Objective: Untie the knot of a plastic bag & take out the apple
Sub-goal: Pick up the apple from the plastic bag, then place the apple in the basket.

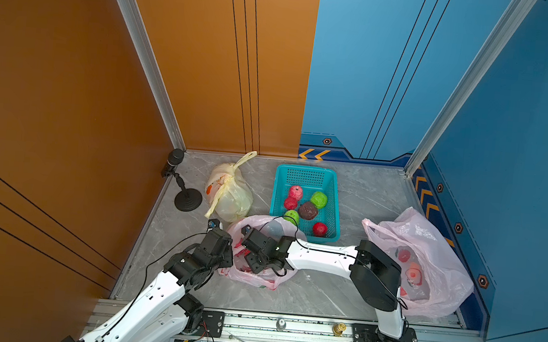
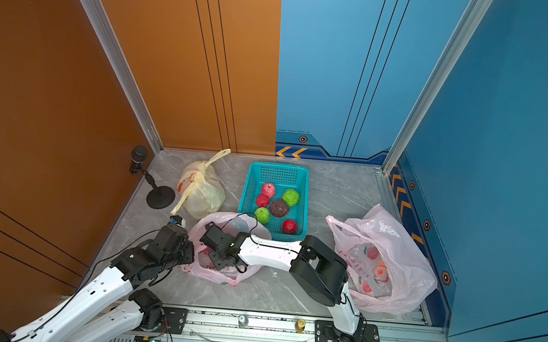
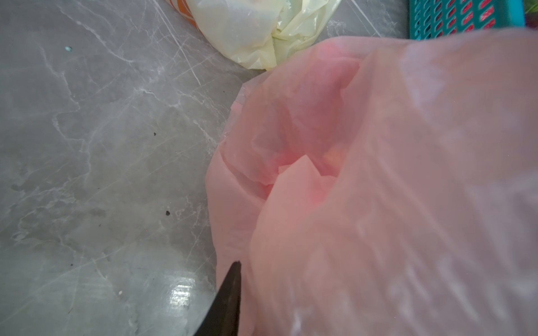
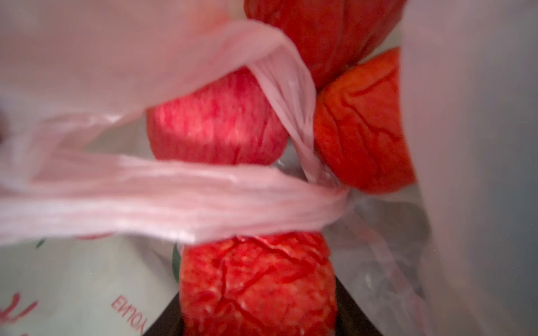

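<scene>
A pink plastic bag (image 1: 258, 277) (image 2: 219, 275) lies at the table's front centre with its mouth open; no knot is in view on it. My right gripper (image 1: 251, 264) (image 4: 256, 291) reaches inside the bag, its dark fingers (image 4: 349, 308) closing on both sides of a wrinkled red apple (image 4: 256, 270). Further red apples (image 4: 215, 128) lie beyond, and a stretched bag handle (image 4: 174, 200) crosses in front of them. My left gripper (image 1: 227, 265) (image 3: 270, 291) is part open at the bag's left rim (image 3: 291, 203); one finger (image 3: 230, 293) shows and plastic hides the other.
A teal basket (image 1: 306, 176) holding several fruits stands just behind the bag. A tied yellowish bag (image 1: 230, 191) and a black microphone stand (image 1: 187, 198) are at the back left. Another pink bag (image 1: 427, 259) with fruit sits at the right, by the blue wall.
</scene>
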Available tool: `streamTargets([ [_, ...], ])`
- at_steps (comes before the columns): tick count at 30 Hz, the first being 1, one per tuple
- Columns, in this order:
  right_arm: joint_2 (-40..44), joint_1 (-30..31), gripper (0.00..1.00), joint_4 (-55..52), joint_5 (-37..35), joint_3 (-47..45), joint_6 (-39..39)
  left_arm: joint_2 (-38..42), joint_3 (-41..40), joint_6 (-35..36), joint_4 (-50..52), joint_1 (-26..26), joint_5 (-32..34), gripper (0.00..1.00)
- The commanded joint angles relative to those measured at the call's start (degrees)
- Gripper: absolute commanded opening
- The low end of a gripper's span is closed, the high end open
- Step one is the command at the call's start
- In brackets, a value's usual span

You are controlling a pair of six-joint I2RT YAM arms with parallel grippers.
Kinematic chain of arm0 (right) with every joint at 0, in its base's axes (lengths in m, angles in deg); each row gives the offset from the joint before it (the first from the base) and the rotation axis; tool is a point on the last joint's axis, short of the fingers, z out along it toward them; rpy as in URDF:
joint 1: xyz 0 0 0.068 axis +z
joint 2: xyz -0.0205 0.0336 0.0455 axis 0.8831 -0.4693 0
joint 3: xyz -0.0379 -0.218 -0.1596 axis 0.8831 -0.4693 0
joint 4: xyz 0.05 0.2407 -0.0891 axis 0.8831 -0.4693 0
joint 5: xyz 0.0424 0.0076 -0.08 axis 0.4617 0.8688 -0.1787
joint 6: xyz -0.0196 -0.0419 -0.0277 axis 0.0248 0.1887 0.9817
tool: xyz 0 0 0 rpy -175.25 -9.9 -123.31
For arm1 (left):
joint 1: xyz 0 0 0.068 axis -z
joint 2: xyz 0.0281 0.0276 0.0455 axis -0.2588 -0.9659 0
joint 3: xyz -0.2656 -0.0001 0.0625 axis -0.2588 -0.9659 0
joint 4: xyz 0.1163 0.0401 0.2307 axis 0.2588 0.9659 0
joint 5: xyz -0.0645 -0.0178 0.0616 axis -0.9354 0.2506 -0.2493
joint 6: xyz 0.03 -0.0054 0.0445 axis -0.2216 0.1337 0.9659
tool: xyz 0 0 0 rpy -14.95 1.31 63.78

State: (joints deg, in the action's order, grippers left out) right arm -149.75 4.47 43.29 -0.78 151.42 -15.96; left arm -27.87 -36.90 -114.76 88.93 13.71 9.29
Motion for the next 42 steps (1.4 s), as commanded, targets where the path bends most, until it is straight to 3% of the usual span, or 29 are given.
streamTargets([
  [1,9.79,-0.93,0.53,1.08,3.32,-1.81,1.53,0.01,0.21,0.57,0.14,-0.58,-0.72,0.32],
  [7,22.34,-6.81,0.53,2.55,22.27,-4.60,3.65,-0.49,0.89,0.66,0.12,-0.54,-0.58,0.36],
  [10,26.68,-11.04,0.53,3.71,27.23,-5.12,2.80,-0.52,1.48,1.08,0.02,-0.41,-0.90,0.47],
  [16,27.96,-24.54,0.54,-0.03,18.14,-3.52,2.07,0.83,1.59,1.71,-3.65,-0.32,-2.60,0.66],
  [23,11.47,-36.32,0.54,-2.67,2.77,5.94,7.74,1.49,2.75,1.99,-8.41,-0.15,-4.83,0.69],
  [33,-11.83,-39.55,0.55,-6.63,-2.42,25.14,11.42,1.53,2.58,3.24,-8.41,0.03,-3.10,0.78],
  [42,-12.30,-40.19,0.78,-6.40,1.68,25.64,11.45,-3.73,2.20,6.57,-10.57,-0.97,0.41,0.81],
])
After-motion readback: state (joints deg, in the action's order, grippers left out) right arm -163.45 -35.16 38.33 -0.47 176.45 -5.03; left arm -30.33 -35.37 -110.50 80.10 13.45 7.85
